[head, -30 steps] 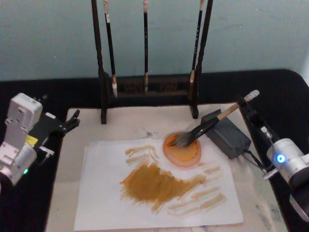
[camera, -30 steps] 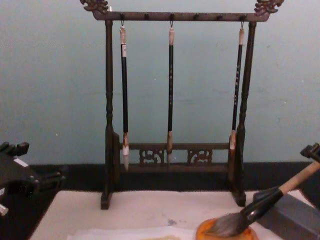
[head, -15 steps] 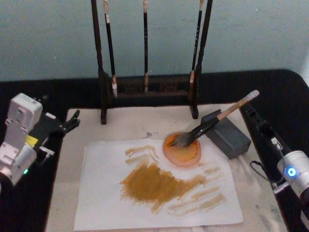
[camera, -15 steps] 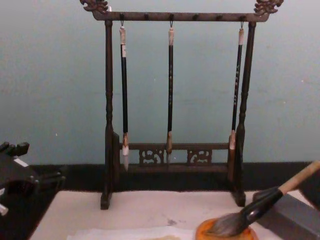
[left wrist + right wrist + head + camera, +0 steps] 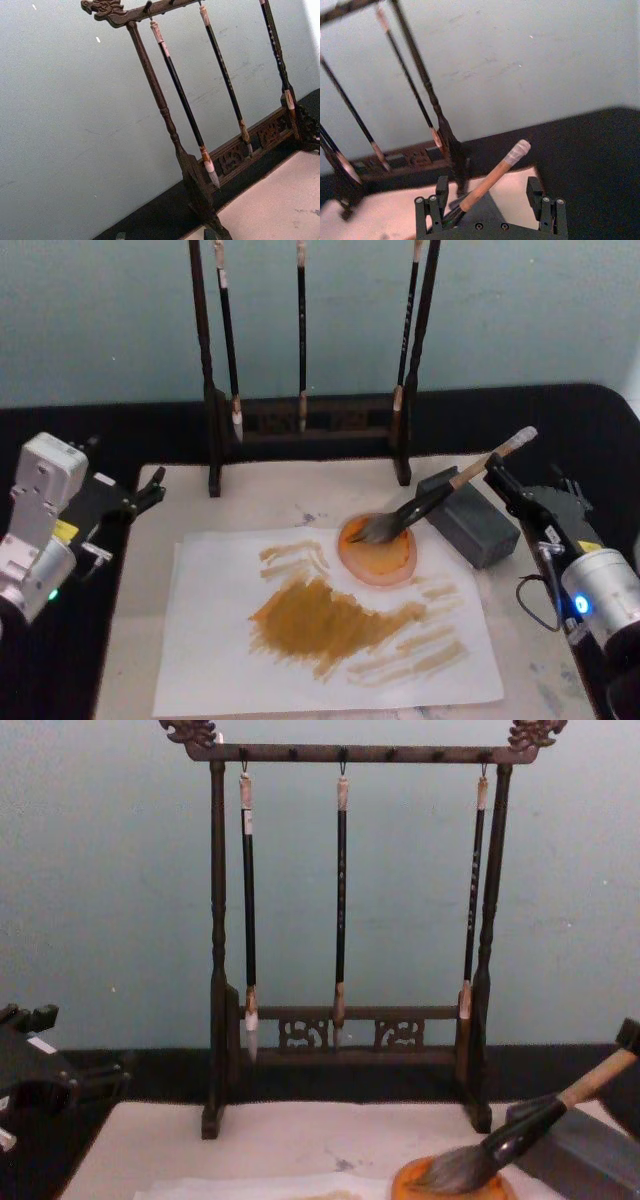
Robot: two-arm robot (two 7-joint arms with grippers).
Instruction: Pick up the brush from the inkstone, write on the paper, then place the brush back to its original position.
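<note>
The brush [image 5: 430,498] lies tilted, its bushy head in the round orange inkstone [image 5: 385,562] and its tan handle propped across a grey block [image 5: 472,522]. White paper [image 5: 220,640] with ochre strokes lies in front of and under the inkstone. My right gripper [image 5: 515,485] stands open just in front of the pale end of the handle. In the right wrist view the handle [image 5: 492,177] runs between the spread fingers [image 5: 439,197], untouched by them. The chest view shows the brush [image 5: 520,1135] and the inkstone [image 5: 450,1188] at lower right. My left gripper [image 5: 148,490] is parked open at the far left.
A dark wooden rack [image 5: 300,430] with three slim hanging brushes stands at the back of the pale mat [image 5: 260,495], close behind the inkstone. Black tabletop surrounds the mat. A cable trails beside my right arm [image 5: 530,600].
My right gripper drew back from the handle's end, then came forward again with its fingers spread. The brush, inkstone and left arm have not moved.
</note>
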